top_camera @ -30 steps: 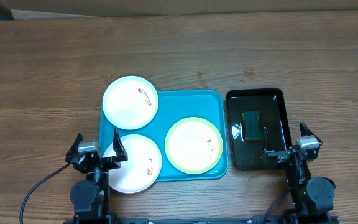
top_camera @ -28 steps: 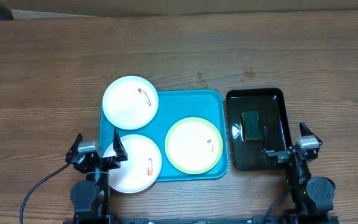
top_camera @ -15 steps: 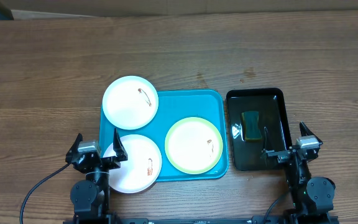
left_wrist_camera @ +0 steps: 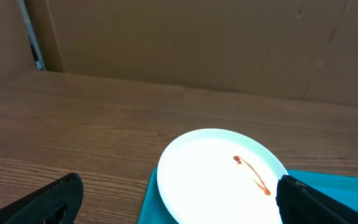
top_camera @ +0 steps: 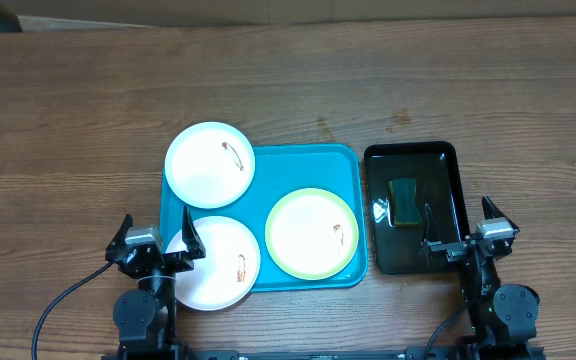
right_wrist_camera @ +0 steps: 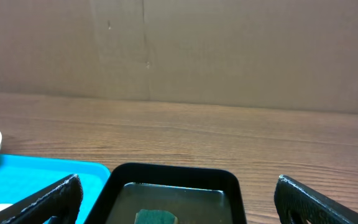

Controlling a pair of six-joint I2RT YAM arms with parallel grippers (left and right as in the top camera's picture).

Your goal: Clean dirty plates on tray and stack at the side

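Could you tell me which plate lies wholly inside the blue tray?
The green-rimmed plate, on the right half of the tray; the far white plate and near white plate both overhang its rim.

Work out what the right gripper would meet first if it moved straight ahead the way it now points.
Probably the brown cardboard wall, which lies directly ahead of the open right gripper. It would likely pass above the glossy black rectangular plastic tray, toward the wall.
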